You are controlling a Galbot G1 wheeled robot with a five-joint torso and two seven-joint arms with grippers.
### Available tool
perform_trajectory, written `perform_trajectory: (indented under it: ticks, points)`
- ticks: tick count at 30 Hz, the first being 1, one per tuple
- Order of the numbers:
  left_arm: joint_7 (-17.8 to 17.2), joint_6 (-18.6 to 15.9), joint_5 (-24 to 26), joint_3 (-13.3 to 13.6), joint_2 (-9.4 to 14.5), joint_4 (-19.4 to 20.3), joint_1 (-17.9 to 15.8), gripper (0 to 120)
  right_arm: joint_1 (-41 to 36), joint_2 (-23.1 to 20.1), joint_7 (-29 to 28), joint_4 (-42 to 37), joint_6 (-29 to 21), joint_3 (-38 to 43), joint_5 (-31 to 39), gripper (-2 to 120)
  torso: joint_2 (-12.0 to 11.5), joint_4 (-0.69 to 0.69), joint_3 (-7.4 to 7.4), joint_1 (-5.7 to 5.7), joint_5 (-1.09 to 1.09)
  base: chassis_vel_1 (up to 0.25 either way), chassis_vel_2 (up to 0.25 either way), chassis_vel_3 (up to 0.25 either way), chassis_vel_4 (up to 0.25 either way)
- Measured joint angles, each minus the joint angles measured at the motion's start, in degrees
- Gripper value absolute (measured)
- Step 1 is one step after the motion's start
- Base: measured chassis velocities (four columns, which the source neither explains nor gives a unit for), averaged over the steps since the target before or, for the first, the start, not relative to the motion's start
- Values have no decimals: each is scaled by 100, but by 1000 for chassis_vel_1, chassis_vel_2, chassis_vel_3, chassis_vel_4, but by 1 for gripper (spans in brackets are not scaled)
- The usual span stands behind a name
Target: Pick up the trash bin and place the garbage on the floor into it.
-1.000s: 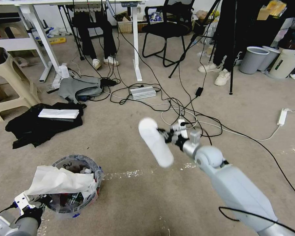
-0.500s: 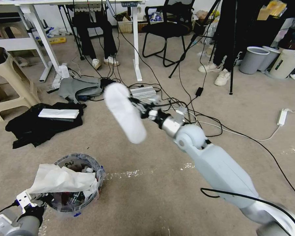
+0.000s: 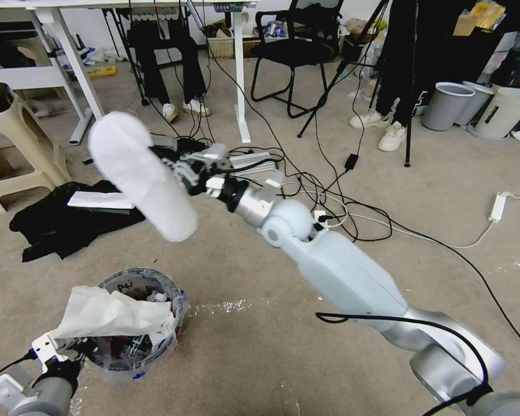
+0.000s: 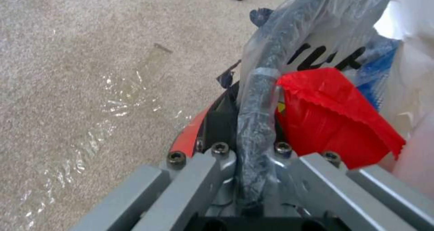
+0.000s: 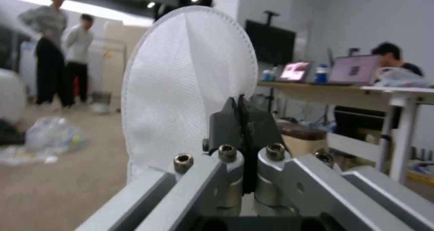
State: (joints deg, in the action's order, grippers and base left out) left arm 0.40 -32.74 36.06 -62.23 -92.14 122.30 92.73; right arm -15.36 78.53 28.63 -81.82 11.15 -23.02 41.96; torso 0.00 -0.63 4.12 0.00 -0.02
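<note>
Right gripper point(image 3: 182, 170) is hovering high above the floor point(image 3: 260, 358), its pads pinched tight on the edge of a white slipper point(image 3: 141, 173); in the right wrist view the dark fingertips point(image 5: 226, 126) are meeting flat against the white fabric point(image 5: 181, 85), no gap between them.

Slipper's long axis is running on a slant: one rounded end up and away, the other dropping toward the trash bin point(image 3: 176, 306). The low end is hanging above the bin and beyond its far rim, well apart from it. So the bin is lying below and nearer the robot than the held piece. My reading: the drop turns on bringing that low end back over the mouth.

Left gripper point(image 3: 55, 361) is at the near rim of the trash bin, closed on it. The left wrist view is showing its fingers point(image 4: 217, 122) straddling the bag-wrapped rim point(image 4: 257, 115), red plastic wrapper on the inner side. This arm is the nearer one to the bin.

Bin contents: crumpled white paper point(image 3: 107, 315) is draping over the near rim, a red wrapper point(image 4: 330, 119) is lying just inside, dark mixed litter beneath. The bin is looking quite full.
</note>
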Motion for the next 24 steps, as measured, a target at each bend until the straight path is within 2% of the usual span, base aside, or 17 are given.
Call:
perform_trajectory:
  ticks: [12,15,24]
  points:
    - [-1,0,31,-18,0,-13,-48,1,49,567,583,1004,612,-532,-509,0,0,0,-1,0,1,0,0,0,0]
    - [-1,0,33,-26,0,-19,-55,1,39,766,802,1375,956,-714,-647,0,0,0,-1,0,0,0,0,0,0]
    - [-1,8,57,-47,0,29,-18,1,-48,1160,1086,1933,1467,-859,-870,0,0,1,-1,0,1,0,0,0,0]
